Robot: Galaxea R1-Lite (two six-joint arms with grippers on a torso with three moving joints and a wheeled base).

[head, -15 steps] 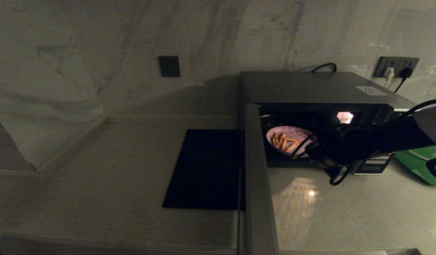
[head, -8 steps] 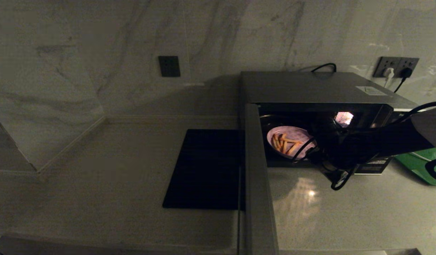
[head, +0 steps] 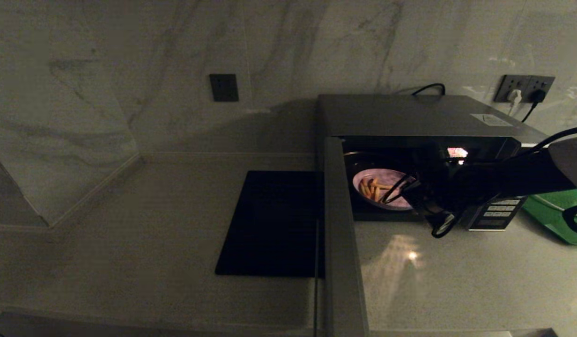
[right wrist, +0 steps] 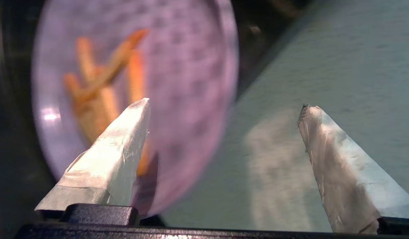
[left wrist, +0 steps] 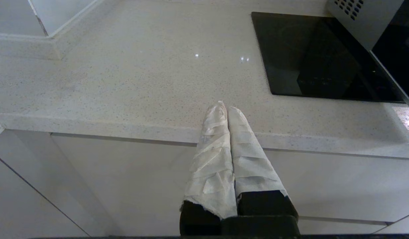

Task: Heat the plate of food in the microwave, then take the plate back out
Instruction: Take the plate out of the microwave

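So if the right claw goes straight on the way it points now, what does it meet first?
Most likely the rim of the plate of food inside the microwave. The right claw is open, with one finger over the plate; depth is hard to judge.

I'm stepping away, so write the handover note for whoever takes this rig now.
Right hand: open, at the mouth of the microwave, one finger over the plate of food, the other off its rim; nothing gripped.
Left hand: shut, parked at the counter edge, left of the black mat.
Microwave door stands open; the plate sits inside with its fries.
Whether heating has run cannot be told.
Left: grip the plate and bring it out.
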